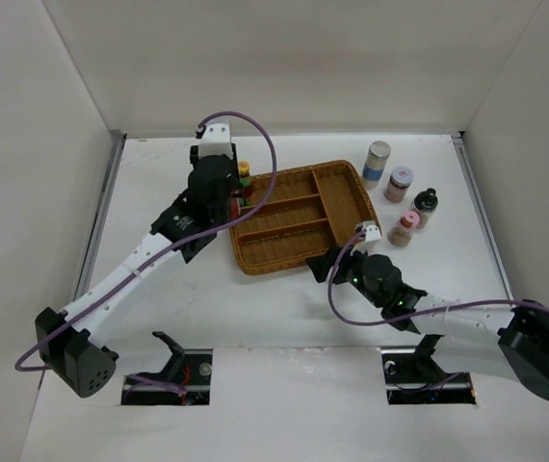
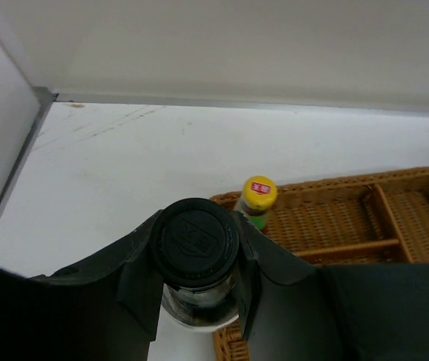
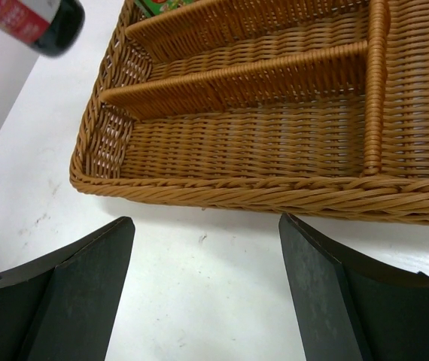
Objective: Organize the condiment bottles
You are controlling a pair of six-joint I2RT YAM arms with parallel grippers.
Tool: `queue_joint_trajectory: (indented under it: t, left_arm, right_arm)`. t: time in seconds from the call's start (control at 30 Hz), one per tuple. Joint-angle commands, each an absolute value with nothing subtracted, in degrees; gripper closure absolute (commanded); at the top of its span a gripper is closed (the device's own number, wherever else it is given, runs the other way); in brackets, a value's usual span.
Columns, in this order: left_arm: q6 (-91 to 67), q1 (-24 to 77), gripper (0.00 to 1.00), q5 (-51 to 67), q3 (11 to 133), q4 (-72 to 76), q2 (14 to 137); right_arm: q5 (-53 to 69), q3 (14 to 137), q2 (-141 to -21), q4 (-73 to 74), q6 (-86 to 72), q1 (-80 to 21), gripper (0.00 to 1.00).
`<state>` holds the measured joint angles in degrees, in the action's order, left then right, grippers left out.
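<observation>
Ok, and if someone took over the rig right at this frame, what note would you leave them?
Left gripper: shut on the tall black-capped bottle, held at the left edge of the wicker tray, not yet in a compartment.
Right gripper: open, empty, just off the tray's near rim.
Done: the yellow-capped bottle appears to stand in the tray's far-left corner.
Left: place the held bottle, then the four on the table to the right of the tray: blue-label jar, pink-lidded jar, small dark bottle, small pink-capped bottle.
</observation>
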<state>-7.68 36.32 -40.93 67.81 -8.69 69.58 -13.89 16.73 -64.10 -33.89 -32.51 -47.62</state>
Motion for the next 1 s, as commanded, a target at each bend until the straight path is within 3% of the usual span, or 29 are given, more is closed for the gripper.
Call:
queue_joint_trajectory:
  t: [0.0, 0.67, 0.97]
  left_arm:
    - [-7.3, 38.7, 0.87, -42.3, 70.4, -0.2, 69.4]
    - [-7.7, 41.1, 0.87, -38.9, 69.3, 7.2, 75.3]
    - [-9.1, 41.4, 0.87, -38.7, 63.2, 12.5, 77.0]
  right_arm:
    - [-13.6, 16.4, -62.6, -36.7, -33.0, -46.9, 0.16]
    - [-13.4, 16.4, -63.3, -36.8, -33.0, -46.4, 0.16]
    - [-13.4, 16.4, -63.0, -36.7, -33.0, -46.4, 0.16]
